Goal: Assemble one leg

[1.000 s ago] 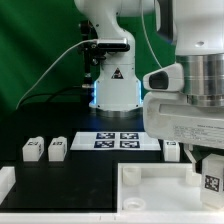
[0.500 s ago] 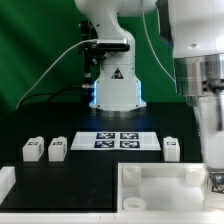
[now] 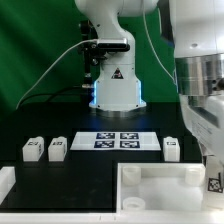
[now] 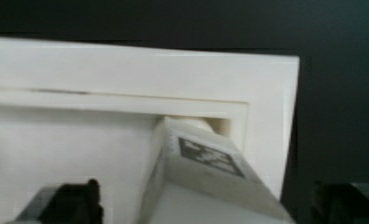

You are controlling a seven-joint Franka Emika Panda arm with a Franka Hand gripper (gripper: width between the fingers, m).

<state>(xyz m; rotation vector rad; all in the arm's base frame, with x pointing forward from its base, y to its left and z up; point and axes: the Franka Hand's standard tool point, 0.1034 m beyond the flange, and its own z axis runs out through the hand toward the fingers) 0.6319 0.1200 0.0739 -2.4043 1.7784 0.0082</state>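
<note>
One leg (image 3: 214, 183), a white block with a marker tag, stands at the near right corner of the white tray-like piece (image 3: 150, 172). In the wrist view the leg (image 4: 202, 160) runs down into that piece's corner socket (image 4: 184, 124). My gripper (image 3: 211, 170) is around the leg. In the wrist view my gripper (image 4: 207, 205) has dark fingers (image 4: 74, 200) on either side of the leg, with a gap showing on each side, so it is open. Three more legs stand on the table: two at the exterior view's left (image 3: 32, 149) (image 3: 57, 148) and one at its right (image 3: 171, 148).
The marker board (image 3: 120, 139) lies on the black table in front of the arm's base (image 3: 113, 90). A white block (image 3: 5, 182) sits at the front left edge. A green curtain hangs behind.
My hand has turned about its own axis over the leg, from broadside to narrow and partly back. The leg's tag has stayed facing the same way, nearly in place.
</note>
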